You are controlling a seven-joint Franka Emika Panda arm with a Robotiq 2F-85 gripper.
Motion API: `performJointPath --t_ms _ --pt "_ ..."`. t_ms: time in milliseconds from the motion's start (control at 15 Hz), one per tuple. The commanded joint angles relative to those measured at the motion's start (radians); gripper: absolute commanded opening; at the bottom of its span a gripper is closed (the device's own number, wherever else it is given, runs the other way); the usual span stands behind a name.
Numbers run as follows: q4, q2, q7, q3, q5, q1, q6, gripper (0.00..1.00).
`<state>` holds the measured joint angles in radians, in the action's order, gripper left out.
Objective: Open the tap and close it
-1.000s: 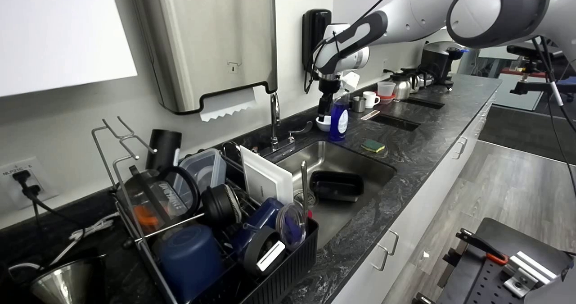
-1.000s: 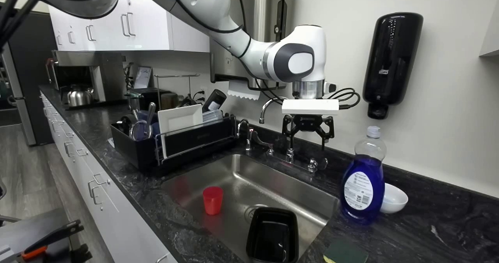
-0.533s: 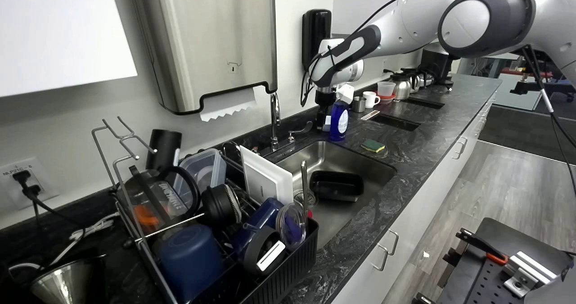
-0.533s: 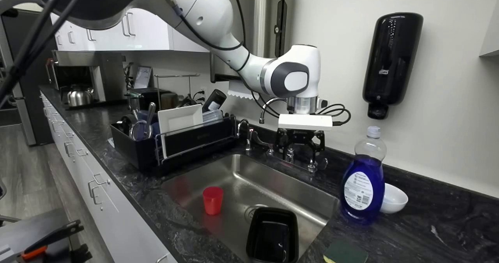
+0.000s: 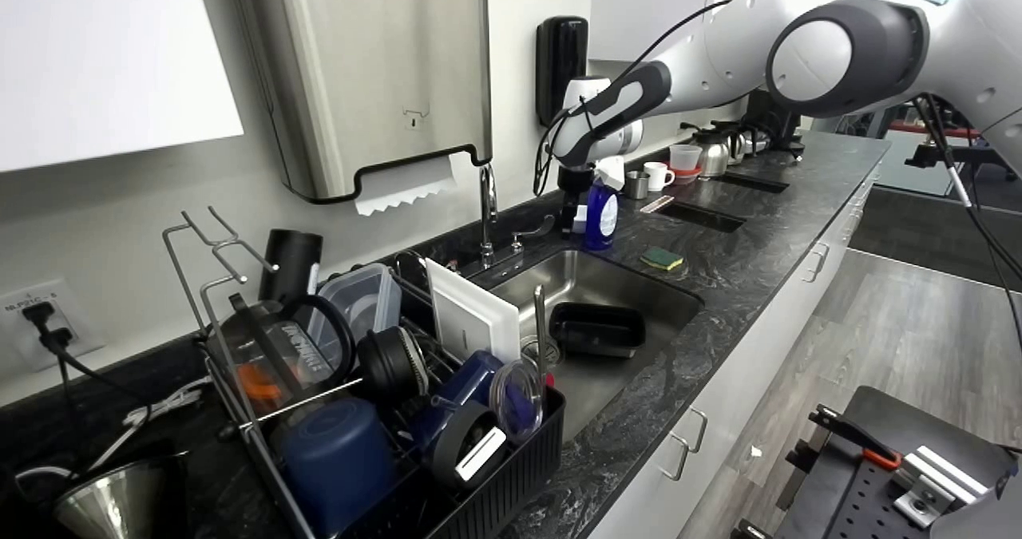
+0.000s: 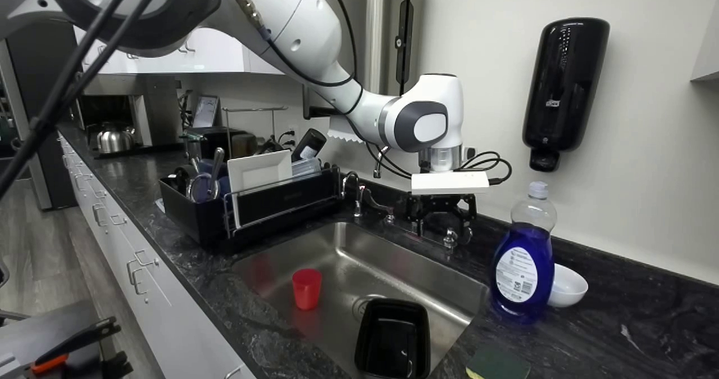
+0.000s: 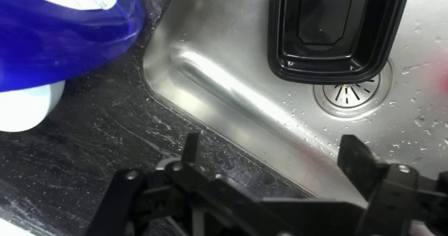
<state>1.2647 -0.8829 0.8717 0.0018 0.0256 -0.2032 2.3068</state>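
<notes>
The tap (image 5: 488,208) is slim, shiny metal with an upright curved neck at the back of the sink. In an exterior view its spout (image 6: 378,165) shows left of the wrist, and the gripper hides most of the neck. A small lever handle (image 5: 535,229) stands beside the neck; it also shows just below the fingers in an exterior view (image 6: 451,238). My gripper (image 6: 442,222) points down over the tap's base, close to this handle. In the wrist view my gripper (image 7: 269,145) is open with nothing held; I cannot tell if it touches the handle.
A blue soap bottle (image 6: 522,266) and a white bowl (image 6: 567,286) stand right of the sink. The sink (image 6: 337,255) holds a red cup (image 6: 306,289) and a black tray (image 6: 393,339). A full dish rack (image 6: 283,202) stands left. A towel dispenser (image 5: 383,60) hangs above.
My gripper has come down toward the tap's base and handle. It stays open. The tap and other things have not visibly moved.
</notes>
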Motion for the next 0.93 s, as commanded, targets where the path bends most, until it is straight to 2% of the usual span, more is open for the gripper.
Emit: performJointPath --t_ms 0,867 --pt "-0.042 -0.032 0.03 0.016 0.03 -0.015 0.048 1.0" --pt "-0.176 -0.119 0.147 0.037 0.026 -0.034 0.114 1.0"
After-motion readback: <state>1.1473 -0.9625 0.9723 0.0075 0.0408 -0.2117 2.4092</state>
